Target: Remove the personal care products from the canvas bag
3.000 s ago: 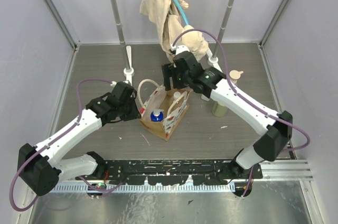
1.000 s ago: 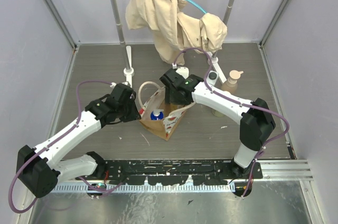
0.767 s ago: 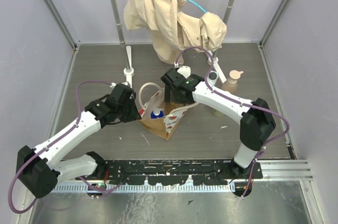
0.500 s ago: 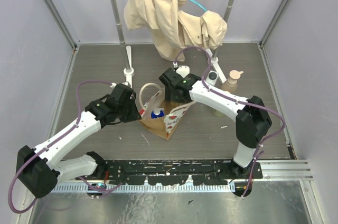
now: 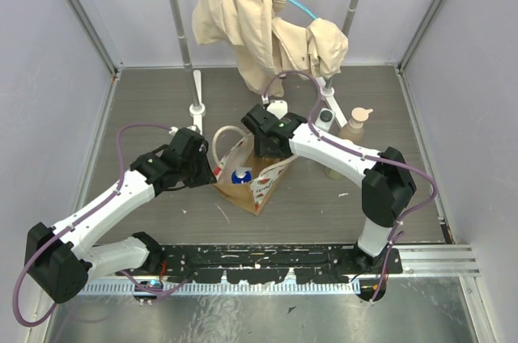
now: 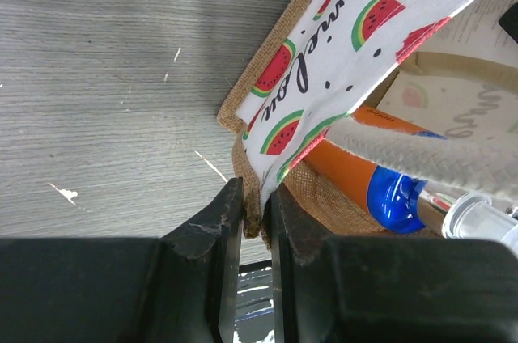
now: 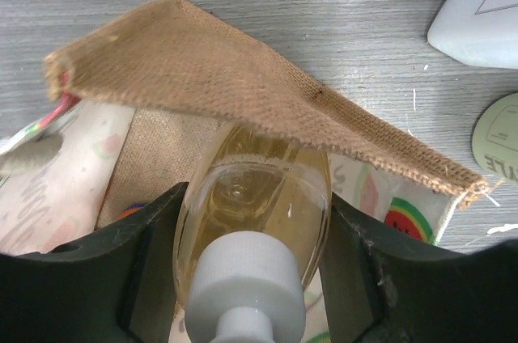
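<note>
The canvas bag (image 5: 252, 179) stands mid-table, tan burlap with a white watermelon-print panel (image 6: 324, 60). My left gripper (image 5: 212, 171) is shut on the bag's rim corner (image 6: 257, 213). My right gripper (image 5: 267, 149) is down in the bag's mouth, shut on a clear amber bottle (image 7: 251, 197) with a white cap, half under a burlap flap (image 7: 227, 76). A blue-capped orange bottle (image 5: 240, 175) lies inside the bag and also shows in the left wrist view (image 6: 396, 197). The peach pump bottle (image 5: 354, 124) and a jar (image 5: 325, 118) stand on the table at the right.
A clothes rack (image 5: 182, 35) stands at the back with a beige garment (image 5: 267, 27) hanging just behind the right arm. A pale bottle (image 5: 333, 171) sits under the right forearm. A white item (image 7: 486, 3) and a round greenish lid (image 7: 500, 139) lie beside the bag.
My right gripper has come from the bag's far edge down into its mouth and now holds the amber bottle. The hanging garment has swung. The left arm has not moved.
</note>
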You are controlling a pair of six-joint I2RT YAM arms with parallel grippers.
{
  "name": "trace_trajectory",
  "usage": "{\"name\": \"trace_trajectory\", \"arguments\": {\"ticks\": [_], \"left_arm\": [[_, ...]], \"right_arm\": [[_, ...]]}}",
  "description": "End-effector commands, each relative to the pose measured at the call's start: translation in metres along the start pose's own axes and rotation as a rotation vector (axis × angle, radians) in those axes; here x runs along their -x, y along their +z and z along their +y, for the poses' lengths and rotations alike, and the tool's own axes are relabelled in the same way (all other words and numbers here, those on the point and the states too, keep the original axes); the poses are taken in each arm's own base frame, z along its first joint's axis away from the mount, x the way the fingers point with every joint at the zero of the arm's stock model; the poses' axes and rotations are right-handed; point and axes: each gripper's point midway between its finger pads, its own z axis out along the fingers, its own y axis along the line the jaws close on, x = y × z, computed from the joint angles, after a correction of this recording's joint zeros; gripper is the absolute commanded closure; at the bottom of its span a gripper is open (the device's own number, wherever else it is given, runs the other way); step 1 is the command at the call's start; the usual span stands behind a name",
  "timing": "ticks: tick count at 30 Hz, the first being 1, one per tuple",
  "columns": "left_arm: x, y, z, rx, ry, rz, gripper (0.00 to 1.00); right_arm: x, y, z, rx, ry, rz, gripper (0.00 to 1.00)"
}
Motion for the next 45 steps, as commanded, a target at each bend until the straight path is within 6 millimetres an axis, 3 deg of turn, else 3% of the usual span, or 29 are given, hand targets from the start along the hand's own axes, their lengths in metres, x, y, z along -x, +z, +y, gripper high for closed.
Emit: {"name": "trace_trajectory", "arguments": {"ticks": [1,9,16,19,24,28,34,39,45], "left_arm": [[-0.022,0.006,0.024,0.088,0.028,0.08,0.75],[-0.024,0.005,0.027,0.096,0.027,0.081,0.75],[-0.024,0.004,0.027,0.098,0.025,0.082,0.75],[-0.024,0.004,0.026,0.098,0.025,0.082,0.75],[-0.023,0.004,0.026,0.098,0.024,0.083,0.75],[-0.024,0.005,0.025,0.094,0.02,0.088,0.75],[-0.026,0.004,0.022,0.086,0.016,0.1,0.76],[-0.026,0.004,0.023,0.088,0.015,0.099,0.76],[-0.027,0.004,0.024,0.09,0.011,0.102,0.76]], "right_arm": [[0.067,-0.07,0.01,0.074,-0.026,-0.213,0.57],[0.122,-0.153,0.012,0.202,-0.01,-0.371,0.58],[0.156,-0.225,-0.024,0.232,0.068,-0.533,0.58],[0.16,-0.244,-0.043,0.217,0.092,-0.572,0.58],[0.154,-0.255,-0.071,0.17,0.114,-0.597,0.57],[0.143,-0.244,-0.087,0.124,0.122,-0.588,0.57],[0.116,-0.199,-0.101,0.041,0.107,-0.522,0.55],[0.101,-0.15,-0.124,0.014,0.152,-0.459,0.54],[0.084,-0.093,-0.135,0.036,0.185,-0.395,0.56]]}}
